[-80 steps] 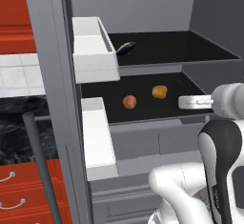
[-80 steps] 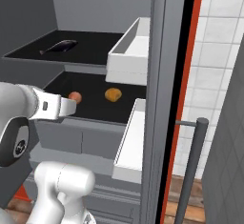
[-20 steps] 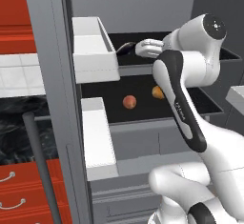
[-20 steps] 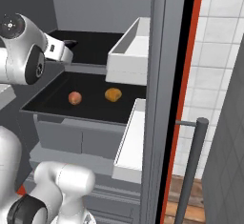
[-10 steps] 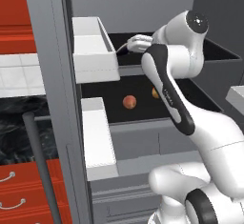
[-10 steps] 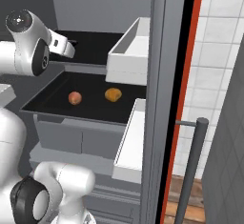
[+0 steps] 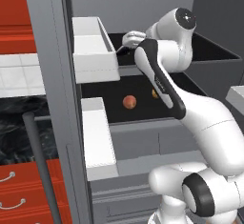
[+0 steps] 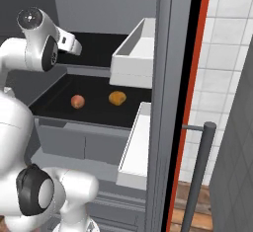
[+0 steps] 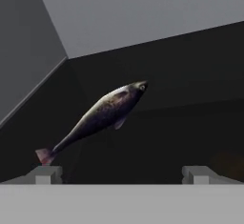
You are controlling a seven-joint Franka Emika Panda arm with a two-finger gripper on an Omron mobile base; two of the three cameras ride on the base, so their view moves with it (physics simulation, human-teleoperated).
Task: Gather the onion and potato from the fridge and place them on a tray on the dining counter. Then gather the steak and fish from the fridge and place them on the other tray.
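The tool (image 9: 122,173) stood wide open and empty inside the fridge (image 7: 47,75), aimed at the fish (image 9: 97,116) lying just ahead on the upper shelf (image 9: 190,123), evidently lined up to straddle its body.

Apart from the small brand lettering on the robot arm, there are no words, numbers, labels, brand names or signs to read anywhere in these pictures.
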